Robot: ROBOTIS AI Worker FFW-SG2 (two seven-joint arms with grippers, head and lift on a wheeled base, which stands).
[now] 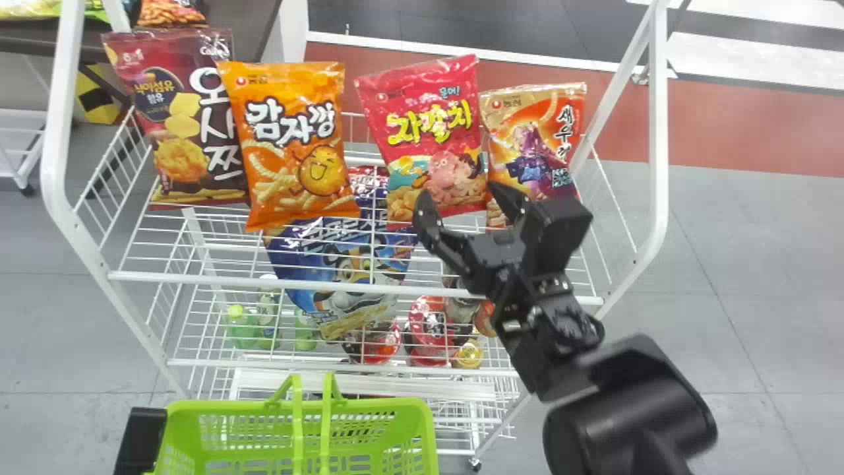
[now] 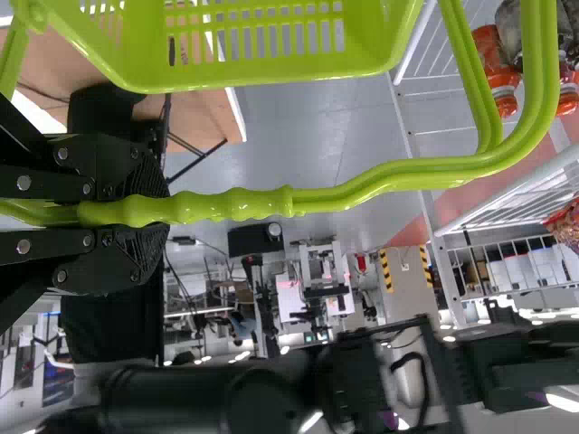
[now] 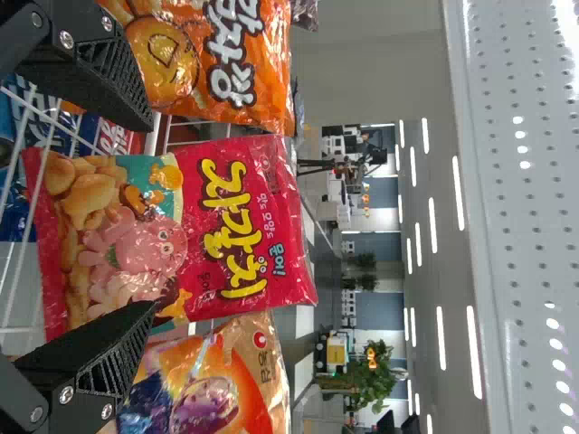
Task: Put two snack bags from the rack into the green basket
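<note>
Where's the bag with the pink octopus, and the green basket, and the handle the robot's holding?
Octopus bag (image 1: 427, 145): head view, middle of its front.
Basket (image 1: 231, 407): head view, on the rim nearest the rack.
Handle (image 2: 244, 204): left wrist view, on its bumpy grip.

Korean lettering on the snack bags

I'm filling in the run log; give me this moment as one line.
left gripper: shut on handle of green basket | right gripper: open before red snack bag | red snack bag: on rack, not yet grasped
</note>
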